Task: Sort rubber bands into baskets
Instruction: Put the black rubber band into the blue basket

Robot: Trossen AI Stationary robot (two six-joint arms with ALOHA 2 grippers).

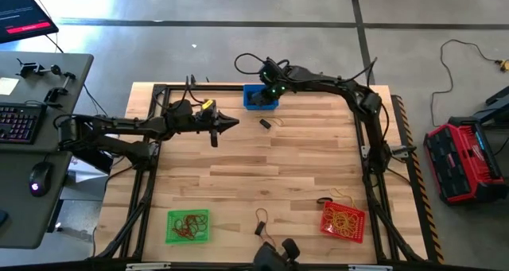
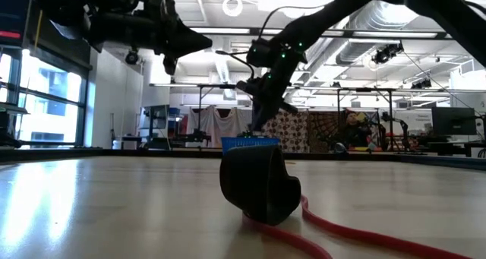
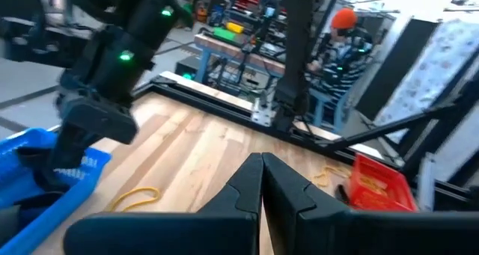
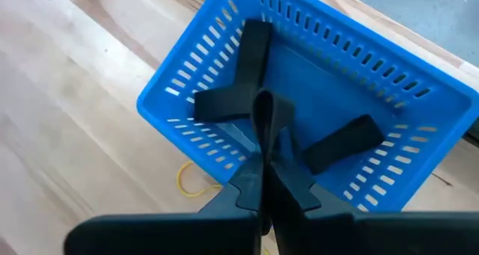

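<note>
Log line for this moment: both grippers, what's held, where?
right gripper: shut on black band, over blue basket | left gripper: shut, empty, waiting above table | loose: yellow band beside blue basket

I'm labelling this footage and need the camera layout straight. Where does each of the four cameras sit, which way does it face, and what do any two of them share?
High view: above the table, looking straight down; both arms show, plus the green basket and red basket.
Low view: at table-top height, looking level into the room; both arms come in from above.
Left wrist view: on the left arm, looking past the shut left gripper across the table.
Right wrist view: on the right arm, looking down past the shut right gripper.
Shared: every view shows the blue basket.
</note>
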